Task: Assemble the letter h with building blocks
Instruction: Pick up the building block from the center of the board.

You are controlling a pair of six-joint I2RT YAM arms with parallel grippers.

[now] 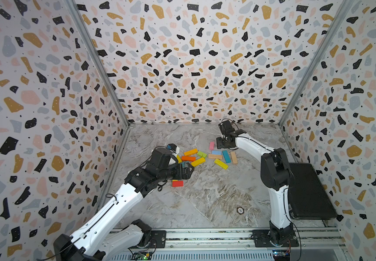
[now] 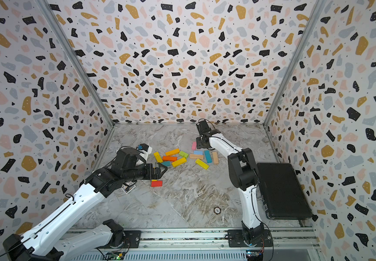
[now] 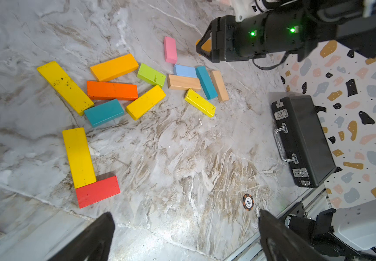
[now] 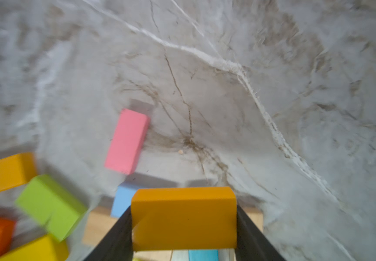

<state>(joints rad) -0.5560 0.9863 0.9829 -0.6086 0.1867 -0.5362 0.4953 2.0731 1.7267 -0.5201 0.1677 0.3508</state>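
Note:
Loose building blocks (image 1: 203,156) lie scattered mid-table in both top views: yellow, orange, teal, green, light blue, pink and plain wood. In the left wrist view a long yellow block (image 3: 78,157) and a red block (image 3: 97,191) touch at a corner in an L. My left gripper (image 1: 190,170) hovers high above the table, open and empty (image 3: 185,213). My right gripper (image 1: 222,143) hangs at the far side of the pile beside the pink block (image 4: 127,141). It is shut on a short orange-yellow block (image 4: 183,218), lifted off the table.
A black case (image 1: 307,192) lies along the right wall. A poker chip (image 1: 240,210) sits toward the front. A white object with a blue cap (image 1: 174,148) is mounted on my left arm. A printed card (image 2: 128,187) lies under that arm.

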